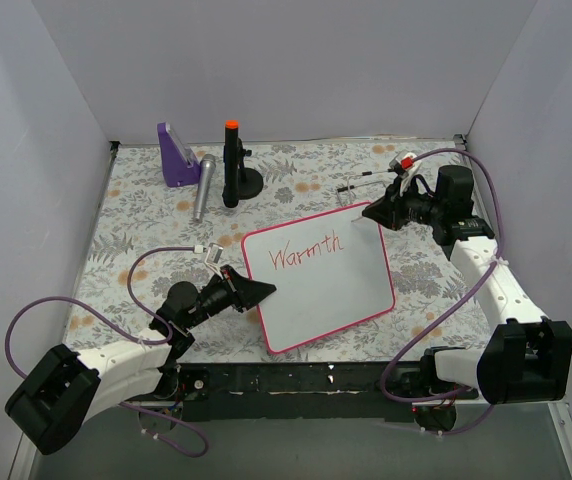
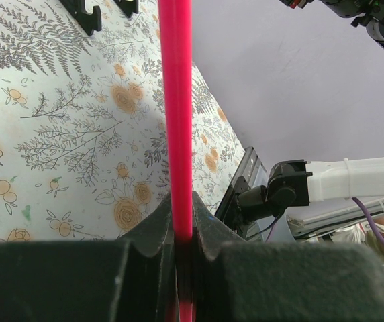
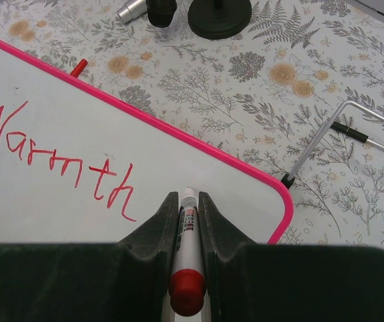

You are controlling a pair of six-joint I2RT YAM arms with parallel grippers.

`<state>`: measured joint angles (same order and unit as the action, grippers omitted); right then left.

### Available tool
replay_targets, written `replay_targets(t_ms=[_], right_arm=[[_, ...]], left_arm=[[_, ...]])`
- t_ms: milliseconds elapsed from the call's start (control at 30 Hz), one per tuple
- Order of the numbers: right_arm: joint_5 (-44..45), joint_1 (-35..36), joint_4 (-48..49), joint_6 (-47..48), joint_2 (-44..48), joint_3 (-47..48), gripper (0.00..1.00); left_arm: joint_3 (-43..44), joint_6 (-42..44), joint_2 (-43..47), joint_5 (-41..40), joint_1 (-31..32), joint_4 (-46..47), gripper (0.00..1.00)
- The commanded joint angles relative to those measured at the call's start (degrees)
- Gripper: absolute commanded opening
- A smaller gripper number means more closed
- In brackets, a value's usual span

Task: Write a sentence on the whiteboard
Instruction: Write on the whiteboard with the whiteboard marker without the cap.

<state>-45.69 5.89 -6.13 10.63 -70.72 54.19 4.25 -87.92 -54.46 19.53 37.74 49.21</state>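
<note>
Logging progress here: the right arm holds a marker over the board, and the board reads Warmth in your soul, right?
Not quite. The writing on the board says only "Warmth" so far, as the right wrist view shows. The right gripper does hold a marker over the board.

**Top view.** Whiteboard, pink-framed, lies tilted at ctr of floral tablecloth. Red script reading "Warmth" runs along its far edge. L gripper pinches the frame at the board's L edge. R gripper sits at the far R corner, just past the final "h"; what it carries is too small to tell. Just behind the board: wire stand. Far L: purple holder, silver cylinder lying beside it, black stand w/ orange tip. Purple cables loop off both arms.
</note>
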Motion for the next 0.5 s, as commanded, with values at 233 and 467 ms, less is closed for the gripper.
replay_targets(t_ms=[233, 467], right_arm=[[3.3, 0.7, 0.0, 1.3, -0.6, 0.6, 0.01], [2.5, 0.8, -2.7, 2.9, 0.1, 0.4, 0.01]], left_arm=[[1.4, 0.7, 1.1, 0.2, 0.3, 5.9, 0.00], [0.9, 0.6, 1.5, -0.5, 0.3, 5.6, 0.00]])
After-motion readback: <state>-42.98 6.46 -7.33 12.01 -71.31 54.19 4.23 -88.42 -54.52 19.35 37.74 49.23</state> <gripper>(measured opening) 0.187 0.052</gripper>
